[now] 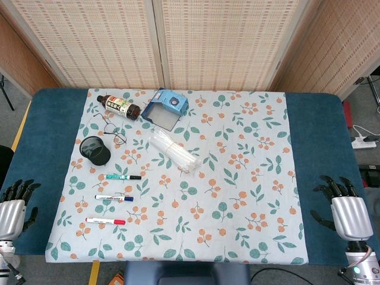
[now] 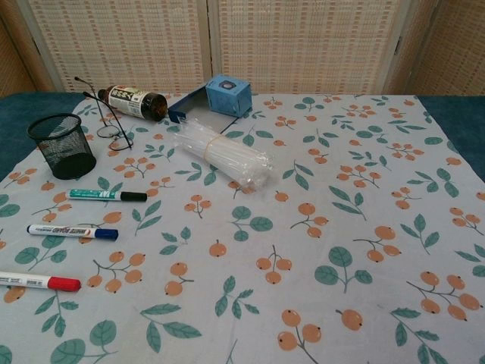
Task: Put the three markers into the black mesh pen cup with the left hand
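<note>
We see a matt printed cloth (image 2: 318, 227) with a leaf-and-berry pattern lying over a deep blue, napped table cover (image 1: 44, 136). The pen cup (image 2: 62, 145) is of black wire mesh. The three markers (image 2: 73, 231) have smooth white plastic barrels with coloured caps. The bottle (image 2: 135, 102) is dark and glossy under a paper label. The bundle of straws (image 2: 223, 158) is clear, shiny plastic. The blue box (image 2: 229, 94) looks like matt card. Both hands, left (image 1: 12, 215) and right (image 1: 350, 215), show silvery metal backs and black fingers.

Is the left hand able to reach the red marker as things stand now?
Probably yes. The left hand is open at the table's left edge, and nothing lies between it and the red marker.
</note>
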Robot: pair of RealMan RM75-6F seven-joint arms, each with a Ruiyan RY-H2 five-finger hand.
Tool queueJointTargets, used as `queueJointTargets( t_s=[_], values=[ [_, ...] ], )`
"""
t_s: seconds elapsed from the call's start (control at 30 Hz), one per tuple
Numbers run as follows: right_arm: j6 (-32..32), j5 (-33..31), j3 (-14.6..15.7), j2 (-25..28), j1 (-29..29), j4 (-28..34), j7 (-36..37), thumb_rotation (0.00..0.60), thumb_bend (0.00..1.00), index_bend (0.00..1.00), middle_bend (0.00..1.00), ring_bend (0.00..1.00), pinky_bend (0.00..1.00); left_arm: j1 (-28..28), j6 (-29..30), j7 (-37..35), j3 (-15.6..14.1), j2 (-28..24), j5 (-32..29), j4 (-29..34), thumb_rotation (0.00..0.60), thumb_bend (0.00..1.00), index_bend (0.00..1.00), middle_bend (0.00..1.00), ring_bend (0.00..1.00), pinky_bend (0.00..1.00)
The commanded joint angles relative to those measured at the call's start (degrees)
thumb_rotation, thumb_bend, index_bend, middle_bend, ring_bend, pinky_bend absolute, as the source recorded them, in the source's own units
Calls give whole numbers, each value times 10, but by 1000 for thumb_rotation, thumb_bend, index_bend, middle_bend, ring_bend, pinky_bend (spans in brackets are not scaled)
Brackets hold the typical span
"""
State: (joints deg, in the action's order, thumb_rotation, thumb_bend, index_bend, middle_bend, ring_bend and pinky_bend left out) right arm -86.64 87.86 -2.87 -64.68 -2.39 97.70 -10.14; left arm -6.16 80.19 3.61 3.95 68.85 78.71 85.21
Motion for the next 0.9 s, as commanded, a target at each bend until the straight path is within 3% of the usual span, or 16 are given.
queueJointTargets(
  t_s=[0.03,0.47,0.6,0.77,0.83,0.9],
  values=[
    [-4,3,1,1,1,1,0,600,99,383,194,310,157,0,2,2,0,0,1,0,600,431,215,106,48,122],
    [-14,13,2,6,4,9,1,600,98,383,194,310,157,2,10,9,-7,-1,16,12,600,430,215,122,48,122],
    [-14,12,2,5,4,10,1,600,99,383,194,310,157,7,19,17,-15,4,26,44,600,432,216,137,48,122],
    [-13,10,1,6,4,10,0,600,98,383,194,310,157,15,39,87,-35,26,57,101,600,430,215,178,49,122],
    [-13,10,0,6,4,10,2,600,99,383,194,310,157,17,46,171,-64,67,106,144,600,431,216,191,53,122],
    [-14,10,0,7,4,11,4,600,99,383,196,310,157,26,51,242,-77,106,117,163,600,432,220,200,60,122]
  ],
)
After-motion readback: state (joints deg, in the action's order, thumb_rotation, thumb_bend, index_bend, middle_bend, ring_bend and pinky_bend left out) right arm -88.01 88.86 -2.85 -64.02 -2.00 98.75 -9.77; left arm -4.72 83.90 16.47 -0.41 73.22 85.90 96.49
